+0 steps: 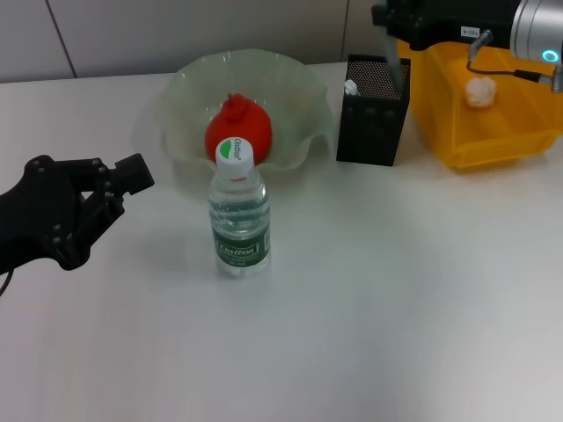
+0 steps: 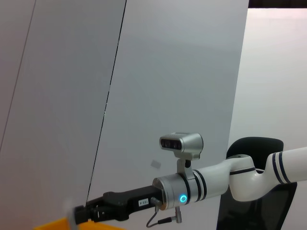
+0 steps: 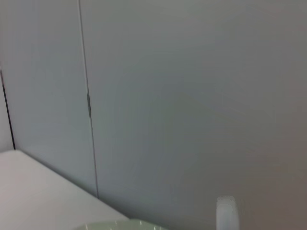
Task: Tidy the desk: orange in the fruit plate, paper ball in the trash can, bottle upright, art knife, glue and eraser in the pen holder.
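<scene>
orange (image 1: 238,128): lower front hidden behind bottle (image 1: 237,212) cap | right gripper (image 1: 392,60): cut off at 12 o'clock edge of head view, finger state unclear | trash can (image 1: 479,105): cropped at 3 o'clock edge | pen holder (image 1: 372,110): contents too small to tell, white bit at rim | left gripper (image 1: 132,173): fingers unreadable

The orange (image 1: 237,128) is seated in the plate (image 1: 303,105), the bottle (image 1: 238,214) stood before it, right of the left gripper (image 1: 119,186); the paper ball (image 1: 479,91) is held in the can (image 1: 501,132), right of the holder (image 1: 371,112).
</scene>
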Available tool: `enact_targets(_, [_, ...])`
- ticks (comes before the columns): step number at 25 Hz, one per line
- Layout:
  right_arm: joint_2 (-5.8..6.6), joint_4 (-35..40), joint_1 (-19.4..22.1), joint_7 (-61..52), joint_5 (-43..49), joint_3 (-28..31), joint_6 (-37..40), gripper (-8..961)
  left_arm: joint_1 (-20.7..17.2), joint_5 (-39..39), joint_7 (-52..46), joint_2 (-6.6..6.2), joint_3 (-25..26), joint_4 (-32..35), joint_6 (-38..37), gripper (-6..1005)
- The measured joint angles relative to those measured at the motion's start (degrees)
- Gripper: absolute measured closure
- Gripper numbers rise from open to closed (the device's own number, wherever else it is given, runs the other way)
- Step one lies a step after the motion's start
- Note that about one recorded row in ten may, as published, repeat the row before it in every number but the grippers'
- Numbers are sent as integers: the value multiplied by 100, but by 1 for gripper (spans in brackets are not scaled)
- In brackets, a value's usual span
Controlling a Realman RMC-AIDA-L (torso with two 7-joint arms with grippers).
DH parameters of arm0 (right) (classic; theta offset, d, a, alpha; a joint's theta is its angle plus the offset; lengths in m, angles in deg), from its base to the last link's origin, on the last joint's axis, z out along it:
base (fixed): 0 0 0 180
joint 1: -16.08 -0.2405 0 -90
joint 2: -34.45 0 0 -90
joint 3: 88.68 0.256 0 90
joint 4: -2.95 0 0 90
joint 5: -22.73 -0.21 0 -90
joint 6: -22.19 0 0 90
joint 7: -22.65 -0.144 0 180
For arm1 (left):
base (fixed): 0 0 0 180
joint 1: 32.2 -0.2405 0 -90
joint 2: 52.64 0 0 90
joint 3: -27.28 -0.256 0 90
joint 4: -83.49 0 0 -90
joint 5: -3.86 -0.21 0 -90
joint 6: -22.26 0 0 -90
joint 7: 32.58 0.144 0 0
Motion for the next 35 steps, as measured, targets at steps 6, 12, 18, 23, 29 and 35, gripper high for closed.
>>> enact_targets(6, [-13,-2,-109,-45,334,-9,63,621,18,16,1,0,0,0,3,997])
enact_targets(12, [-52,59,-148,-66,369,-30,104,551,2,19,1,8,0,0,7,997])
enact_targets(18, [-117,277,-50,-271,363,-41,78,516,-32,31,0,9,5,-7,8,997])
enact_targets(23, [-419,1263,293,-827,405,-181,-226,517,-25,23,0,9,10,-9,8,997])
enact_targets(29, [-782,2657,872,-1579,386,-416,-634,520,6,26,0,2,9,-9,26,997])
enact_targets(35, [-885,3454,1279,-2261,275,-358,-1721,522,53,0,-29,-13,8,3,142,997])
